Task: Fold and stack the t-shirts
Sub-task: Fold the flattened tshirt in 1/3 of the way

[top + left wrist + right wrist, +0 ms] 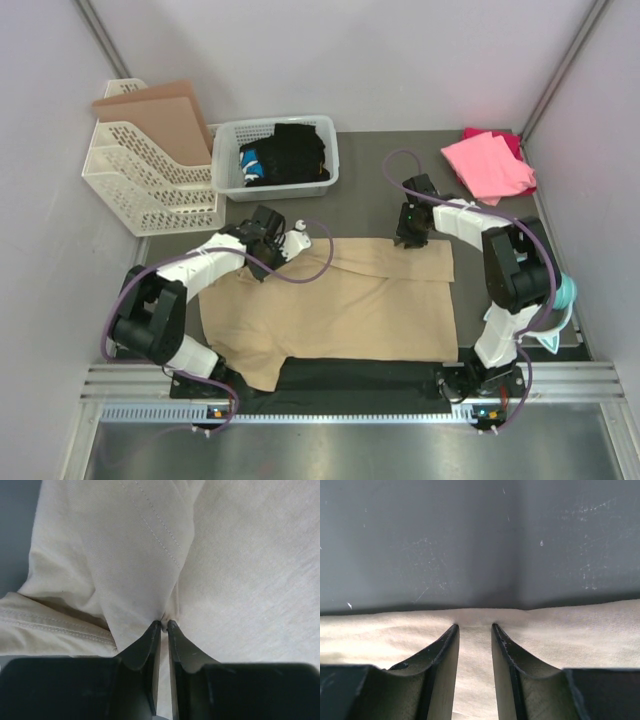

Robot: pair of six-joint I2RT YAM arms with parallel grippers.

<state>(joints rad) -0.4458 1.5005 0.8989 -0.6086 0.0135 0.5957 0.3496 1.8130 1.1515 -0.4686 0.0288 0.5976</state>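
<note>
A large tan t-shirt point(350, 300) lies spread across the middle of the dark table, also filling the left wrist view as the tan t-shirt point(240, 570). My left gripper point(264, 264) sits at the shirt's far left corner, and its jaws point(164, 624) are nearly together, pinching a raised fold of the cloth. My right gripper point(408, 240) is at the shirt's far edge; its jaws point(474, 626) stand a little apart with the tan t-shirt point(580, 630) lying flat beneath them. A bright pink t-shirt point(488, 165) lies on a darker magenta one point(512, 140) at the far right corner.
A white basket point(232, 150) holding black and blue clothing stands at the back centre. A white file rack point(150, 190) with a brown cardboard sheet point(160, 110) is at the back left. A teal object point(567, 292) sits by the right arm. Walls close in both sides.
</note>
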